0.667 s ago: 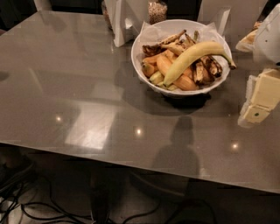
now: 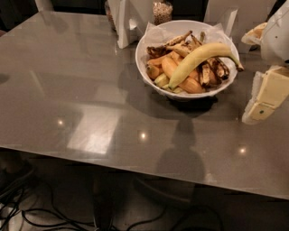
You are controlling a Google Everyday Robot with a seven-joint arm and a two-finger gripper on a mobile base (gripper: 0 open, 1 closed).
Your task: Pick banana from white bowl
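The white bowl (image 2: 145,67), lined with white paper, stands on the grey table at the back right. The long pale yellow-green banana (image 2: 198,62) lies across the top of its contents, with its dark stem tip pointing right. Under it lie shorter orange-yellow pieces (image 2: 168,66) and brown, blackened strips (image 2: 212,72). My gripper (image 2: 265,95), cream and white, hangs at the right edge of the view. It is to the right of the bowl, a little lower in the picture, apart from the bowl and holding nothing that I can see.
The grey table (image 2: 81,99) stretches left and forward of the bowl, with its front edge near the bottom of the view. A white stand (image 2: 124,22) and a jar (image 2: 162,11) sit behind the bowl. Cables (image 2: 54,216) lie on the floor below.
The gripper stays to the right of the bowl, at most slightly higher in the view. The banana and the bowl have not moved.
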